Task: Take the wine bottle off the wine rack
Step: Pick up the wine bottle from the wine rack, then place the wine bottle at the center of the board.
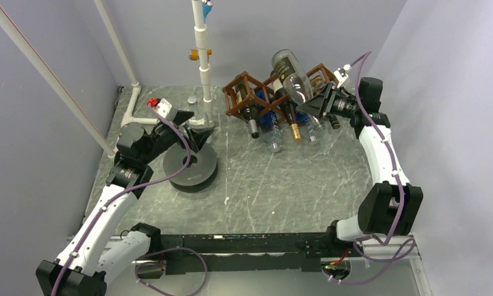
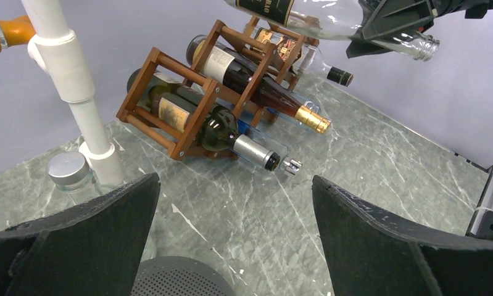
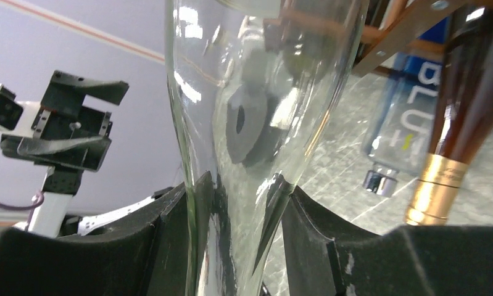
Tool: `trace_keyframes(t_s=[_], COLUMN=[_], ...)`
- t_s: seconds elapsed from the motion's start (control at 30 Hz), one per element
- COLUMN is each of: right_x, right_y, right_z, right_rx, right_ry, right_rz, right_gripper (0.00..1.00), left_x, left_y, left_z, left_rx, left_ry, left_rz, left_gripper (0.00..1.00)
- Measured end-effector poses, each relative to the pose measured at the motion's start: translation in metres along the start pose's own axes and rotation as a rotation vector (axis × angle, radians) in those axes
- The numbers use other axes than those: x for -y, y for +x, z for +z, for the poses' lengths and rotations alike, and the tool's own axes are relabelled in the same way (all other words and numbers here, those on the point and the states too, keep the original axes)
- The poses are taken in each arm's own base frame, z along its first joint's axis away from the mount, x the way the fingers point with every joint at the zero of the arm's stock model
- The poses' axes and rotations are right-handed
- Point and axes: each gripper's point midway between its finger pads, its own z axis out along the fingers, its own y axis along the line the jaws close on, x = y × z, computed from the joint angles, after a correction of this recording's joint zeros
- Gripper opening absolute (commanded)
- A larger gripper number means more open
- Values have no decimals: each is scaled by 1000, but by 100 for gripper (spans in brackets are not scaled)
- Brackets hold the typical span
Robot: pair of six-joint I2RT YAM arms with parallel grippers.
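Right fingers (image 3: 139,246) are clamping the neck of 1 clear wine bottle (image 1: 291,74), hanging tilted above the wine rack (image 1: 244,92); carrying it well clear of that rack before lowering seems wise. Left fingers (image 2: 77,246) are gaping wide, holding nothing. At least 4 other bottles (image 2: 256,86) are lying in the 1 rack.

Light: bright and even from above in all your views.
Shadows: soft and faint on the table (image 1: 293,179) under the wine rack (image 1: 240,92).
Glare: white shiny spots on the wine bottle (image 3: 256,123), right wrist view.
Blur: the blue bottle (image 3: 410,123) beside it looks soft.
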Motion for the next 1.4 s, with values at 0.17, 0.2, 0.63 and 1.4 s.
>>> trace_keyframes(t_s=[0.17, 0.2, 0.63, 1.4], right_x=[-11, -12, -36, -75], right_y=[25, 29, 81, 155], right_z=[8, 9, 28, 33], right_rx=[-64, -74, -205, -432], right_ry=[-52, -61, -186, -323], right_rz=[46, 58, 186, 159], right_gripper=[0, 0, 0, 0], left_x=[2, 3, 23, 69], left_y=[3, 4, 36, 62], left_z=[1, 1, 22, 19], left_rx=[-4, -7, -91, -182], left_ry=[16, 20, 165, 280], left_rz=[-5, -9, -121, -5], left_gripper=[99, 99, 97, 96])
